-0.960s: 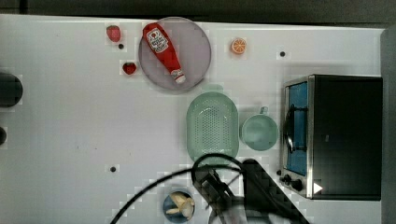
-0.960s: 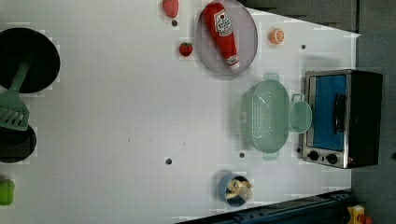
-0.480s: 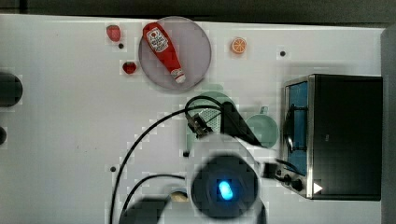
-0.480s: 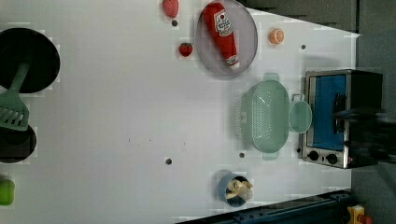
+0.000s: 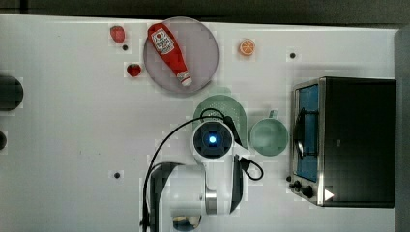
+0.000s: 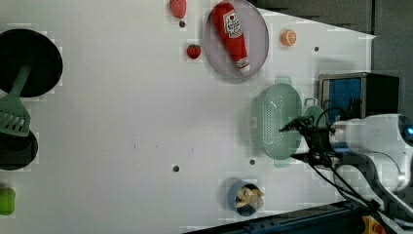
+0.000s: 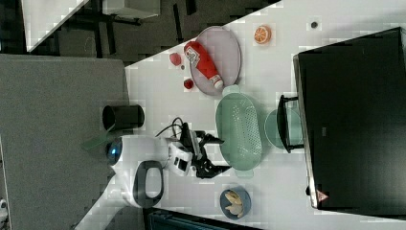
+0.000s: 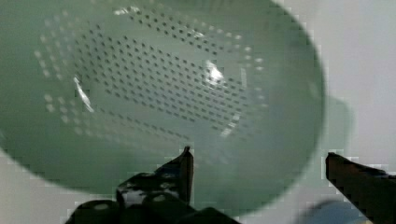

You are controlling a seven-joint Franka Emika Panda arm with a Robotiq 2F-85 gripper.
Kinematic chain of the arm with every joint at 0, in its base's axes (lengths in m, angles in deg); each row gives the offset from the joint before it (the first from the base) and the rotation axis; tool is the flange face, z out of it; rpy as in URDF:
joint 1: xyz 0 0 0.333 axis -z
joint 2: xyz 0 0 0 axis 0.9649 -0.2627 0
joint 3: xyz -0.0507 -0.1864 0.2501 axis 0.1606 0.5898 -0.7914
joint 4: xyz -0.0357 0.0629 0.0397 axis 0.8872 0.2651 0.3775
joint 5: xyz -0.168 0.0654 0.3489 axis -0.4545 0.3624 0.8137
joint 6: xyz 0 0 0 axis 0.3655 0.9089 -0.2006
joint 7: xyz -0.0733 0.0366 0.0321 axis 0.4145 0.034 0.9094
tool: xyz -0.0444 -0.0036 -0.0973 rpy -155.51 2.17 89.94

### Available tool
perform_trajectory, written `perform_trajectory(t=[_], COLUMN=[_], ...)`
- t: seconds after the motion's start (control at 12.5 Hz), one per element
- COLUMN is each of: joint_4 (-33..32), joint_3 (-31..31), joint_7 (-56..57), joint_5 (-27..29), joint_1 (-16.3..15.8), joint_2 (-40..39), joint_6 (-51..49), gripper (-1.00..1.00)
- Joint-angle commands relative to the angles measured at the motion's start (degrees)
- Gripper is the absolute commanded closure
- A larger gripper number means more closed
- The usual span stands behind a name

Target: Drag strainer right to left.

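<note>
**Pincer spread wide, hanging over the strainer**

I see the white table (image 5: 72,121) carrying everything. Biggest item is the toaster oven (image 5: 345,140), black with a blue door, against the table's edge on the top view's right.

The arm (image 5: 212,164) reaches in from the table's edge at the top view's bottom and covers the lower part of the strainer there.

Grey-lilac plate (image 5: 198,53) sits near the table's edge at the top view's top, with a red ketchup bottle (image 5: 169,50) lying across it.

The strainer (image 6: 275,119) is between the plate and the mug, close to the toaster side of the table, with its long axis running toward the plate. One end tab almost meets the plate rim; I cannot tell whether they touch.

Gripper (image 6: 292,142): fingers far apart, nothing between them. In the left view one fingertip is over the basin's middle and the other near the strainer's end tab. Contact with the plastic: cannot tell. In the wrist view the perforated basin lies right beyond the fingertips (image 8: 184,163).

Mint mug (image 5: 268,137) stands just beside the strainer, between it and the toaster.

Small stuff: blue bowl (image 6: 246,196) near the arm's base, orange slice (image 5: 247,47), two strawberries (image 5: 134,70) beside the plate.
</note>
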Motion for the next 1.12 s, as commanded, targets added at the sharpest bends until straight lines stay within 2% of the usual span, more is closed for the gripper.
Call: perform_trajectory(t=[0.08, 0.56, 0.8, 1.12], joint_4=[1.0, 1.0, 1.1, 1.4], joint_3=[-1.0, -2.0, -2.2, -3.3], joint_7=[-13.7, -15.2, -15.5, -22.0], joint_5=[1.3, 1.3, 1.3, 1.3], joint_1=[-0.1, -1.0, -1.3, -3.1], joint_2=[-2.4, -14.0, -17.0, -17.8], joint_6=[8.4, 22.6, 25.2, 25.3], gripper=[-1.0, -1.0, -1.0, -1.0])
